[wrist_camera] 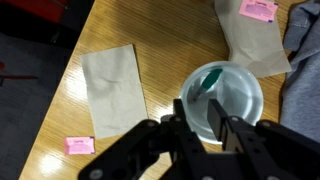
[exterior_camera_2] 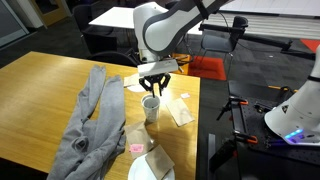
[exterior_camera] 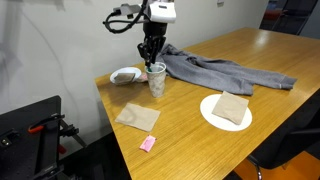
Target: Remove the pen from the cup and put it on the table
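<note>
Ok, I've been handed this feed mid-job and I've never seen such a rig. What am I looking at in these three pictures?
It is one robot arm ending in a two-fingered pincer. Two pictures come from cameras standing off the wooden table. The third looks down from the wrist, so the dark fingers show at its bottom edge. Right under the pincer stands the cup, and the wrist view shows the green pen inside it. Around the cup lie a white plate, a grey garment, a brown napkin, a small pink packet and a plate carrying another napkin. The pincer looks open and holds nothing.
</note>
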Controlling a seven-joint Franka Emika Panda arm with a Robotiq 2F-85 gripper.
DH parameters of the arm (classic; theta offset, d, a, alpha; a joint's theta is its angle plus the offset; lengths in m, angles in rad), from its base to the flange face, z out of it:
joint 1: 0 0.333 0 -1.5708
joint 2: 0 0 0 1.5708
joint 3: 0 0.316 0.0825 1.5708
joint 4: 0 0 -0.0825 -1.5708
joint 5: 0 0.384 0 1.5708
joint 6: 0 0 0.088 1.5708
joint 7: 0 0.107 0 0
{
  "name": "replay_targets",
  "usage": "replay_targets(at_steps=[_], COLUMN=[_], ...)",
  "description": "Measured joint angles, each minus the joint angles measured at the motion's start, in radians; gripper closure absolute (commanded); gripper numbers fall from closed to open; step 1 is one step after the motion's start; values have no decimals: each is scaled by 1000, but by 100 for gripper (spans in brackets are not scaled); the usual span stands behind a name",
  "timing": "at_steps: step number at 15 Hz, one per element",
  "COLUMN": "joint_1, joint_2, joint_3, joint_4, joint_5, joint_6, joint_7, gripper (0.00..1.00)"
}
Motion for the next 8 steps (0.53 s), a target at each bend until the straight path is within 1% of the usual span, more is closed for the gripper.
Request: replay_targets(at_steps=[8], joint_1=[12], joint_2=[47], joint_3=[0], joint_4=[44], joint_5=[-4], joint_6=[0], joint_7=[0], gripper=[68])
